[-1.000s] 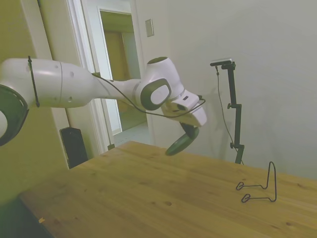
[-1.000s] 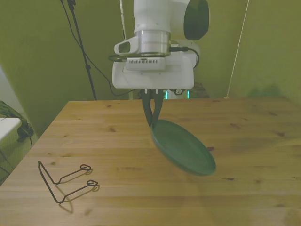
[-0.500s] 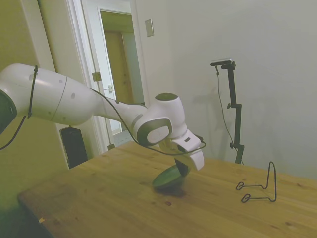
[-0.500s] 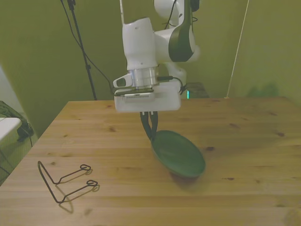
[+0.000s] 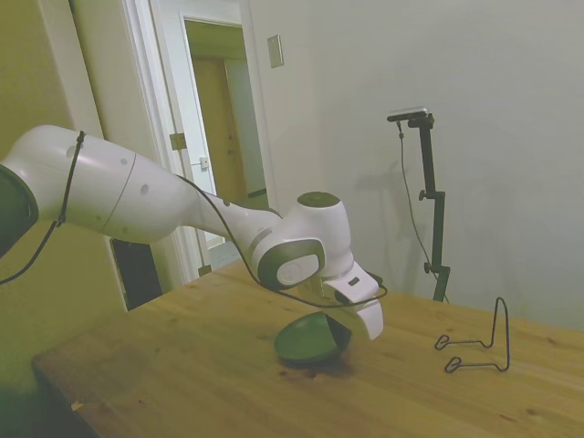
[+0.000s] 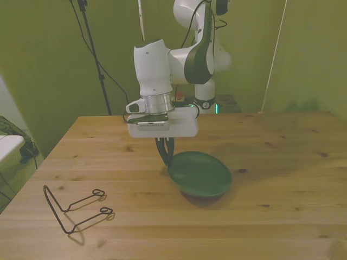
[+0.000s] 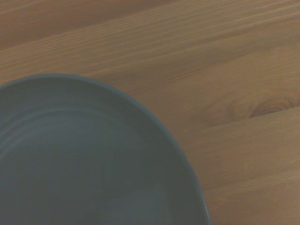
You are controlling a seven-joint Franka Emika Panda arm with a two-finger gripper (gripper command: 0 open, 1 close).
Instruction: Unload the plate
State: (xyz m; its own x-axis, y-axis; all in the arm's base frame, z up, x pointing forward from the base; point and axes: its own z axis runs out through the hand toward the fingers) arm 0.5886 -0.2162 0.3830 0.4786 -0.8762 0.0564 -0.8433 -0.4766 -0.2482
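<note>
Our gripper [image 6: 164, 154] pinches the plate [image 6: 200, 173] by its rim, mid-frame, low over the table [image 6: 282, 162].

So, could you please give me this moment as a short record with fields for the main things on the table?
plate: round dark green glossy plate, tilted, its low edge at or just above the wooden table, held by the rim
gripper: gripper shut on the plate's rim, on the front view's left side of it
stand: thin black wire stand, nothing in it, near the front view's left edge, apart from the plate
plate contents: none visible
</note>
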